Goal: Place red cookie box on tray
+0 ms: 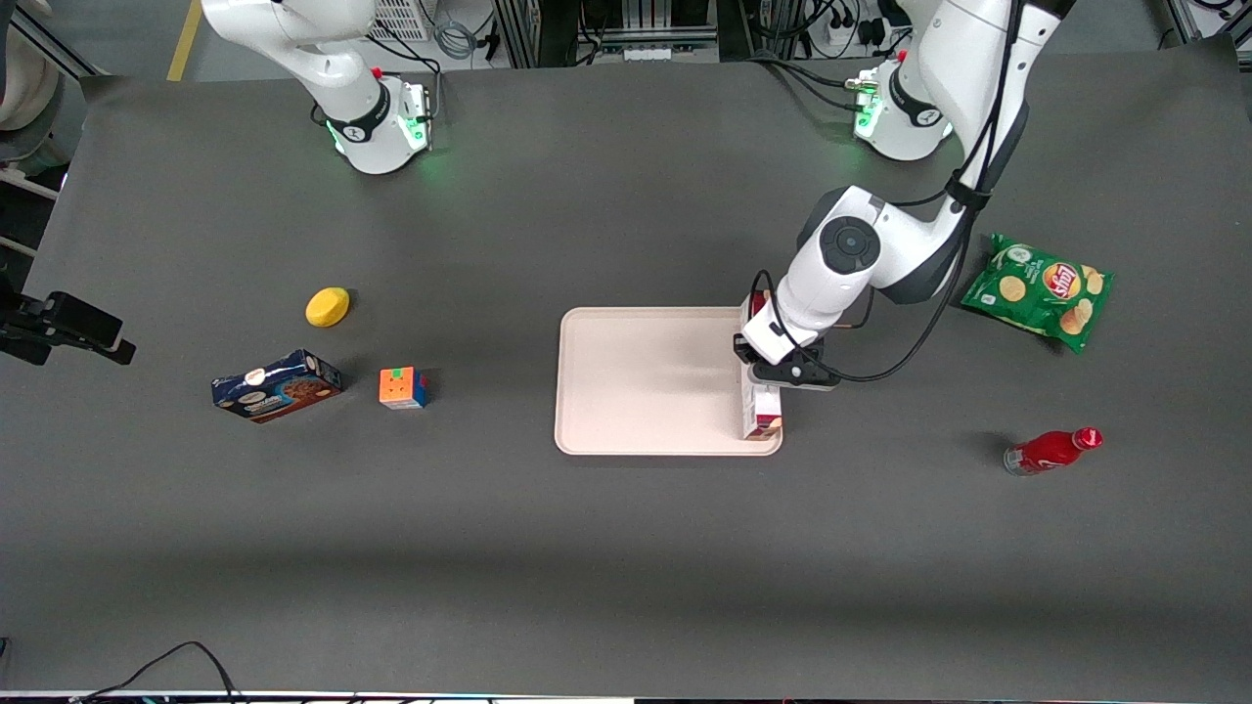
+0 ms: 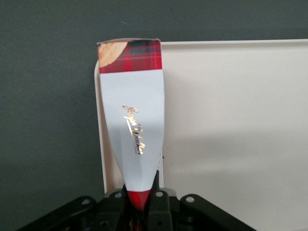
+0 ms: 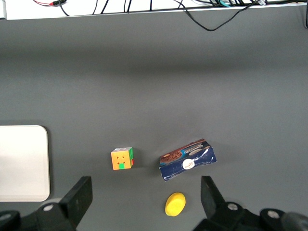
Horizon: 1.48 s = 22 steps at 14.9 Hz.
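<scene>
Dark grey table under bright light, seen from the front. Near its middle, a large pale pink-beige tray. Along the tray's short edge at the working arm's end, the red cookie box, long and narrow, red plaid with a white label panel, lying over the rim there; whether resting on it or held just above, impossible to tell. Directly over the box, the gripper, fingers clamped on the box's red end in the wrist view. Toward the working arm's end of the table: a green chip bag and, nearer the front camera, a red bottle standing upright. Toward the parked arm's end: a colourful puzzle cube, a dark blue cookie box and a yellow rounded object.
</scene>
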### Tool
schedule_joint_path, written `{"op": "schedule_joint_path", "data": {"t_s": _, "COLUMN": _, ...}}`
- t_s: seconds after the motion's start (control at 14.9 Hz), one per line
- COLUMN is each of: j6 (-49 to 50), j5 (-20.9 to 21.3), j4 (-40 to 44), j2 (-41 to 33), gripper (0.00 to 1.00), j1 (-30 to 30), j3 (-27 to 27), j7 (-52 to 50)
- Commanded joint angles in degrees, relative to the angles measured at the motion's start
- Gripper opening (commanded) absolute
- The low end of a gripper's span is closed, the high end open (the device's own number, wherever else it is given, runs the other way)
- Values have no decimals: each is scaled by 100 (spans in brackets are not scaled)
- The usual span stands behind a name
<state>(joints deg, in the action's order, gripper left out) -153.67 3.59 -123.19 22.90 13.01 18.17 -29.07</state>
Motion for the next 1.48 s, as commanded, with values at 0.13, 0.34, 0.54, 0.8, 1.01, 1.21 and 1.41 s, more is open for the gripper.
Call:
{"op": "schedule_joint_path", "data": {"t_s": 0.13, "j6": 22, "j5": 151, "j4": 365, "j2": 214, "gripper": 0, "j1": 289, "j3": -296, "j7": -214}}
{"op": "schedule_joint_path", "data": {"t_s": 0.34, "j6": 13, "j5": 159, "j4": 374, "j2": 232, "gripper": 0, "j1": 307, "j3": -341, "j7": -214}}
{"op": "schedule_joint_path", "data": {"t_s": 0.54, "j6": -22, "j5": 422, "j4": 366, "j2": 250, "gripper": 100, "j1": 316, "j3": -367, "j7": -214}}
{"op": "schedule_joint_path", "data": {"t_s": 0.8, "j6": 30, "j5": 467, "j4": 383, "j2": 128, "gripper": 100, "j1": 298, "j3": -419, "j7": -205}}
{"op": "schedule_joint_path", "data": {"t_s": 1.01, "j6": 493, "j5": 476, "j4": 584, "j2": -258, "gripper": 100, "j1": 237, "j3": -516, "j7": -91}}
{"op": "schedule_joint_path", "data": {"t_s": 1.21, "j6": 1959, "j5": 415, "j4": 1277, "j2": -672, "gripper": 100, "j1": 0, "j3": -517, "j7": 312}}
{"op": "schedule_joint_path", "data": {"t_s": 1.41, "j6": 2832, "j5": 362, "j4": 1587, "j2": -1303, "gripper": 100, "j1": -465, "j3": -517, "j7": 717}}
